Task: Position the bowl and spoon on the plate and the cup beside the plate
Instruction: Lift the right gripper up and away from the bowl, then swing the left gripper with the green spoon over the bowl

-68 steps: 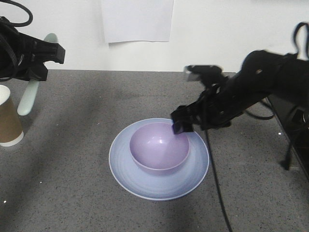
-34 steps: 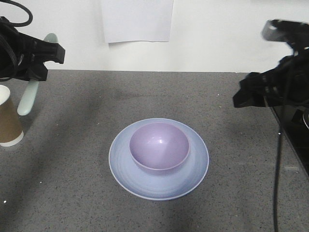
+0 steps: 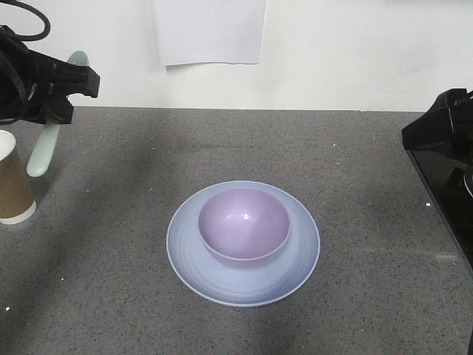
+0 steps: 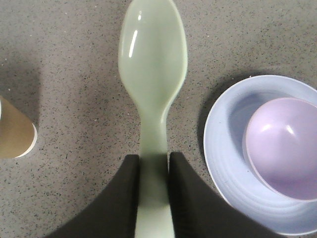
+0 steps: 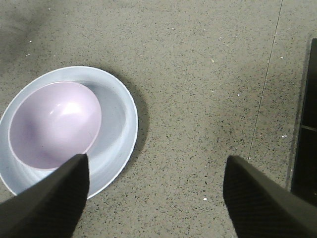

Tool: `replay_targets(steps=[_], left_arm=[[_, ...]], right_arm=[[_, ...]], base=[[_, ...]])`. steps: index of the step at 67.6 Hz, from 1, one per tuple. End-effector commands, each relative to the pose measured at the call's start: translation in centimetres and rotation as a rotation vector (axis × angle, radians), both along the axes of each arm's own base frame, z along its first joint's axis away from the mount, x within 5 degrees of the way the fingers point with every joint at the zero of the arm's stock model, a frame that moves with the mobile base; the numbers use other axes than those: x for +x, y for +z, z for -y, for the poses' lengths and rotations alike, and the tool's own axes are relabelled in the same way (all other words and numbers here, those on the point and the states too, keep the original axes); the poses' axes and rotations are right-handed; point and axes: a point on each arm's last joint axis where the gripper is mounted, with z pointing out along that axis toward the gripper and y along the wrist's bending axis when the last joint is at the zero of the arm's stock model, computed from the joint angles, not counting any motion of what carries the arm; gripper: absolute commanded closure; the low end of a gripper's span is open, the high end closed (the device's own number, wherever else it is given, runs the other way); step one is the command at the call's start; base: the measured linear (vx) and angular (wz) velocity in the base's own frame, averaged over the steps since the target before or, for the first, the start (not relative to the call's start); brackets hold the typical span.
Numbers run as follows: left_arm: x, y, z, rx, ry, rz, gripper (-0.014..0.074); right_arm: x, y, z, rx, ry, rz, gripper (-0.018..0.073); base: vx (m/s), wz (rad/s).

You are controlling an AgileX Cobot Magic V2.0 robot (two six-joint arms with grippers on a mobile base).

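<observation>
- The bowl (image 3: 244, 224) sits upright inside the plate (image 3: 191, 260), a little toward the back of it, near the middle of the worktop (image 3: 355, 296). That part looks done.
- The spoon (image 4: 153, 74) is not yet on the plate. The left gripper (image 4: 153, 159) is clamped on its handle and holds it in the air over the left side of the worktop, head pointing away from the gripper. The plate lies off to one side of it.
- The cup (image 3: 11, 177) stands upright at the far left edge of the worktop, well apart from the plate. By my reading it has not been set beside the plate.
- The right gripper (image 5: 153, 166) is spread wide with nothing between its fingers. It hangs over bare worktop just to the right of the plate.
- So roughly one of three placements is finished; the spoon and the cup remain.
- Compared with a second ago, the right arm has pulled away. Its gripper was at the bowl's far right rim then, and now it is back at the right edge of the front view.
- The bowl and plate have not shifted since the gripper left, and the left arm, spoon and cup are where they were.
</observation>
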Motion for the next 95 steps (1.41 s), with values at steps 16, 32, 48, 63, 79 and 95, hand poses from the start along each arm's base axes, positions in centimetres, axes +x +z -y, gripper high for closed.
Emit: replay_targets(steps=[16,32,48,63,79,95], left_arm=[[-0.9,2.0,-0.2,-0.034,-0.009,0.098,0.0596],[-0.7,2.1,0.1,-0.021,-0.075,0.134,0.0596],[-1.0,2.2,1.0,-0.017,-0.25,0.151,0.0596],[-0.9,2.0,1.6,-0.036,-0.288,0.137,0.0596],[0.6,-1.0,5.5,0.004,-0.407,0.037,0.0605],[2.5,-2.4,9.5,0.05,-0.52,-0.037,0.0605]], right_arm=[[-0.1,1.4,0.2,0.014,-0.015,0.096,0.001],[-0.1,1.4,0.2,0.014,-0.015,0.096,0.001],[-0.1,1.4,0.2,0.014,-0.015,0.096,0.001],[-0.1,1.4,0.2,0.014,-0.015,0.096,0.001],[-0.1,1.4,0.2,0.014,-0.015,0.097,0.001],[-0.1,1.4,0.2,0.015,-0.016,0.102,0.001]], base=[[0.0,0.0],[0.0,0.0],[0.0,0.0],[0.0,0.0],[0.0,0.0],[0.0,0.0]])
